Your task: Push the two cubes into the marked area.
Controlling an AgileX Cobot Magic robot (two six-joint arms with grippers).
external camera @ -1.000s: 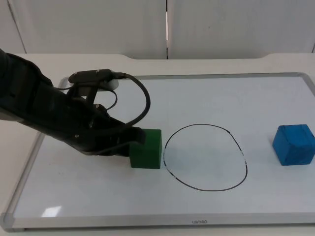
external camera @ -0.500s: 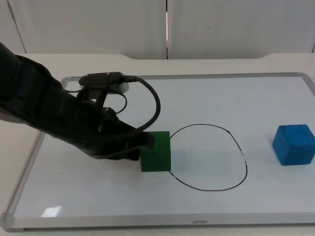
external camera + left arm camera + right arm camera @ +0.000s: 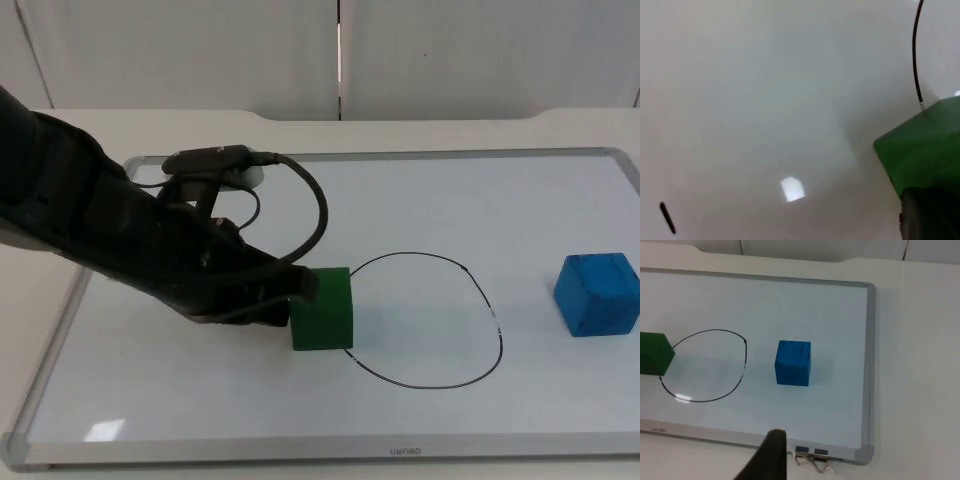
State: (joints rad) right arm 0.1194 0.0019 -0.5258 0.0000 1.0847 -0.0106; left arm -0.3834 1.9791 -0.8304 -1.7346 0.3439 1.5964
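A green cube (image 3: 322, 308) sits on the whiteboard (image 3: 200, 420), its right edge touching the left side of the black drawn oval (image 3: 497, 330). My left gripper (image 3: 298, 288) presses against the cube's left face. In the left wrist view the green cube (image 3: 922, 145) lies right beside the gripper tip (image 3: 927, 217), close to the oval line (image 3: 916, 55). A blue cube (image 3: 597, 293) rests to the right of the oval, well outside it. My right gripper (image 3: 769, 460) waits off the board's near edge, apart from the blue cube (image 3: 792, 362).
The whiteboard has a raised grey frame (image 3: 867, 365) around it. A metal binder clip (image 3: 812, 458) is fixed to the frame near the right gripper. White table surrounds the board, with the grey partition wall (image 3: 450, 50) behind.
My left arm has pushed to the right, sliding the green cube from left of the oval up to its line. The blue cube has not moved.
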